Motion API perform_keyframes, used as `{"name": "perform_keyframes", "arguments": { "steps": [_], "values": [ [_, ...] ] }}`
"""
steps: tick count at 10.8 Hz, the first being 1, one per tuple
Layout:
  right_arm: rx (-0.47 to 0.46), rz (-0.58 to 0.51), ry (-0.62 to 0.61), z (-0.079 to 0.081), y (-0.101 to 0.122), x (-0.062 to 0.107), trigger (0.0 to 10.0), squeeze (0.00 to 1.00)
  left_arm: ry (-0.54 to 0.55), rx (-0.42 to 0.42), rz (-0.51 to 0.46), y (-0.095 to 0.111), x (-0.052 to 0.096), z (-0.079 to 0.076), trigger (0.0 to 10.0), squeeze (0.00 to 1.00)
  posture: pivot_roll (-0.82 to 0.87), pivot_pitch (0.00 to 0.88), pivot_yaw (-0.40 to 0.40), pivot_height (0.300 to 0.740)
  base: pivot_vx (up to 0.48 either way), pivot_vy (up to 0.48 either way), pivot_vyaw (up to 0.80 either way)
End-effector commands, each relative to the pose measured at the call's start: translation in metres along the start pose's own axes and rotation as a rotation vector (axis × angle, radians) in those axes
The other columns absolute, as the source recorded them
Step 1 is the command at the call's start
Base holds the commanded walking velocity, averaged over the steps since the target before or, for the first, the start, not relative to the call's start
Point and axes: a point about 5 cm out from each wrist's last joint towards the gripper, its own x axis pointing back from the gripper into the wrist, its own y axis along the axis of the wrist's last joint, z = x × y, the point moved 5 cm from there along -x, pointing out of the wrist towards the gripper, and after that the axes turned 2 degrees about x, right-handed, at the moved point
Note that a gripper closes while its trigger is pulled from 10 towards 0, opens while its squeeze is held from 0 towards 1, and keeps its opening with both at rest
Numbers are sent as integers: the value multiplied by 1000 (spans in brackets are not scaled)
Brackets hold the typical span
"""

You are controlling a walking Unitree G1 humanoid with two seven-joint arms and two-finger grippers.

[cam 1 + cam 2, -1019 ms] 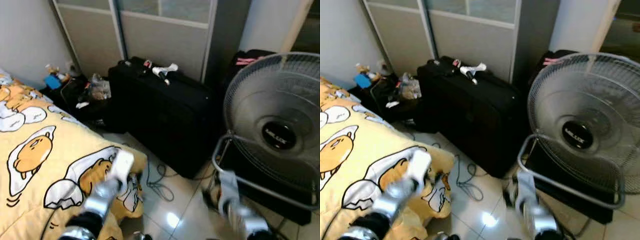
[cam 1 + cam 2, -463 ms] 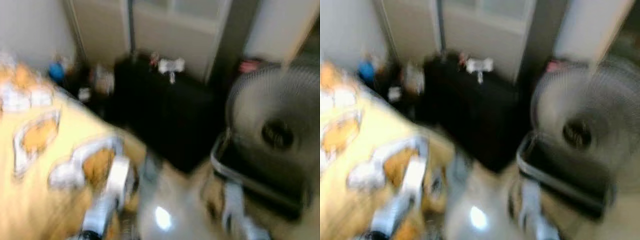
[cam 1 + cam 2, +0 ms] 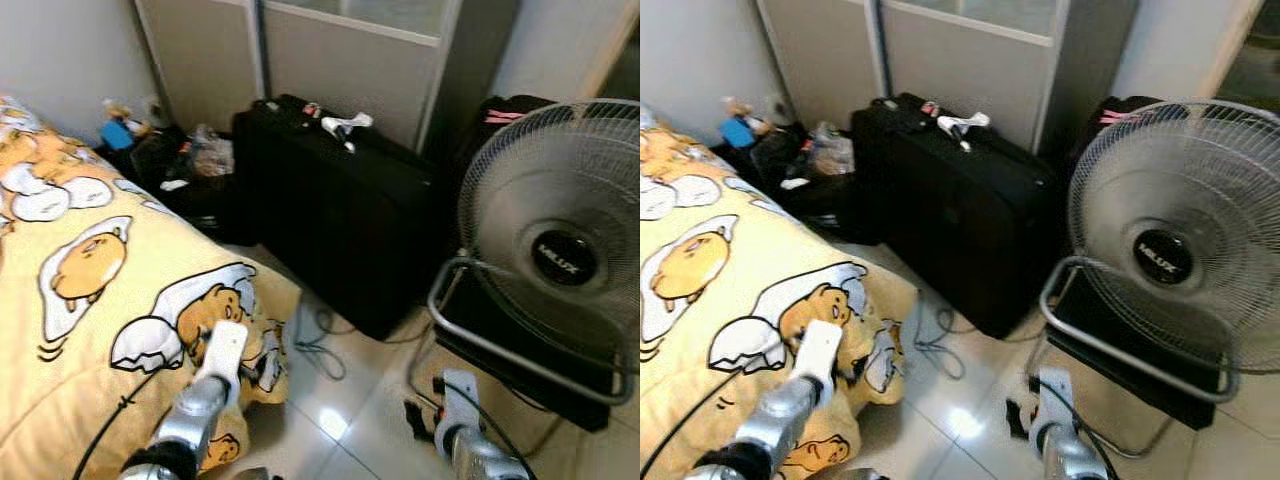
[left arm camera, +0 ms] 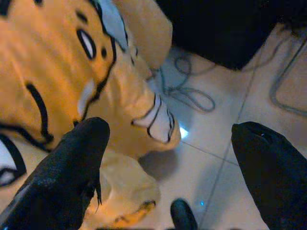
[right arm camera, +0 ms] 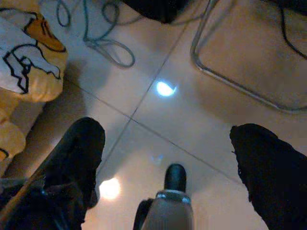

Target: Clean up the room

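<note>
Since a second ago my view has slid left; both pincers, left [image 4: 168,143] and right [image 5: 168,143], gape empty. Loose cable [image 3: 318,350] beside duvet [image 3: 90,300] could snag my feet near the fan [image 3: 555,250]

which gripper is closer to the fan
Right. The right gripper hangs open over the floor tiles just in front of the fan and its metal stand. The left gripper, also open, is over the corner of the yellow blanket, farther away.
</note>
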Motion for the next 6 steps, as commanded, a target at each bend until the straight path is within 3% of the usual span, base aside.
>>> {"name": "perform_keyframes", "arguments": {
  "steps": [1, 3, 6],
  "values": [
    [15, 38, 2, 3, -11, 1, 10000, 0, -3, 12, 43, -14, 3, 0, 10000, 0, 14, 0, 28, 740, 0, 0, -600],
    [10, 117, -31, -4, -42, 6, 10000, 0, -51, -19, 135, -47, 11, -12, 10000, 0, 7, 0, 51, 740, 122, 0, -722],
    [-2, 131, -60, -8, -46, 7, 10000, 0, -47, -5, 174, -53, 11, -13, 10000, 0, -30, 0, 80, 740, 244, 0, -677]
  ]
}}
